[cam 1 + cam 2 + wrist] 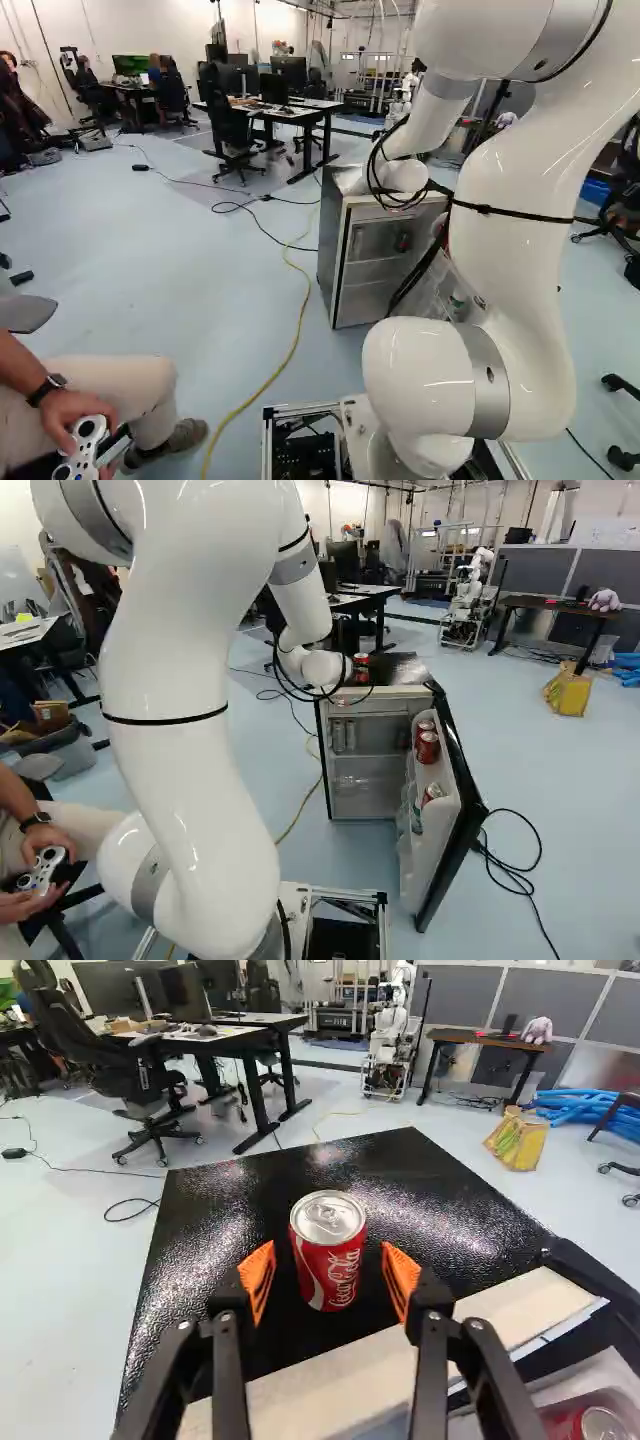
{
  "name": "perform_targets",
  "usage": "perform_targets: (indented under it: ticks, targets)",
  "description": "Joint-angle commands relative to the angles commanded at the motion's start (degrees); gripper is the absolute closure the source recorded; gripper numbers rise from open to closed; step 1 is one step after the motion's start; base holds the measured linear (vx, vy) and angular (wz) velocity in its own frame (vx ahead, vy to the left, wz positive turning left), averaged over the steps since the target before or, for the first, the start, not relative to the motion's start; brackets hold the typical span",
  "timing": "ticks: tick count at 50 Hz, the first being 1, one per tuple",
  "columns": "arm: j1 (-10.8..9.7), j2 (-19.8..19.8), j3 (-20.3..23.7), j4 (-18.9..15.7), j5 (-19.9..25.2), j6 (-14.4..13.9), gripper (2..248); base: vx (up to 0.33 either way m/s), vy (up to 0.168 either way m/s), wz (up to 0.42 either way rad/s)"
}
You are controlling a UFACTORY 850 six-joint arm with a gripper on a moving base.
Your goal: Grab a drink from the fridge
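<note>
Left of the fridge, a yellow cord point(293, 345) runs over the floor, and beyond it a desk point(300, 112) carries monitors. The arm point(185, 730) rises from the base and reaches forward, its wrist by the front of the fridge top. The fridge point(328, 765) stands ahead of the base, open at the front. Inside, 2 slim cans point(344, 736) stand upright side by side near its left wall.

The gripper point(328, 1262) is spread at the fridge top's front edge, its 2 fingers apart, with the orange pads point(258, 1278) facing each other. The can point(332, 1270), red with a silver lid, stands upright on the black fridge top point(240, 1220), between the left and right edges and nearer the front edge than the back. It sits between the 2 pads, a gap showing on each side, so nothing is pinched.

The door point(460, 830) hangs open on the right; its shelves hold at least 3 red cans point(428, 747). Well beyond the fridge stands another robot point(468, 600). A black cord point(515, 875) lies looped on the floor right of the door, and farther off is a yellow bag point(568, 692).
</note>
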Motion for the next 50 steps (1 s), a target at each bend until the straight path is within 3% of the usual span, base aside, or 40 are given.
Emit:
perform_targets:
  ticks: [4, 5, 9, 10, 14, 15, 50]
  targets:
    - [0.0, 0.0, 0.0, 0.0, 0.0, 0.0, 91, 0.0, 0.0, 0.0]
    - [0.0, 0.0, 0.0, 0.0, 0.0, 0.0, 55, 0.0, 0.0, 0.0]
    - [-0.01, 0.08, 0.1, 0.0, 0.0, 0.0, 55, 0.0, 0.0, 0.0]
    - [-0.02, 0.14, 0.17, 0.0, 0.0, 0.0, 18, 0.0, 0.0, 0.0]
    - [-0.03, 0.59, 0.71, 0.0, 0.0, 0.0, 18, 0.0, 0.0, 0.0]
    - [-0.03, 0.76, 0.91, 0.0, 0.0, 0.0, 3, 0.0, 0.0, 0.0]
    - [-0.91, 11.94, 11.38, 0.07, -0.21, 0.0, 3, 0.0, 0.0, 0.0]
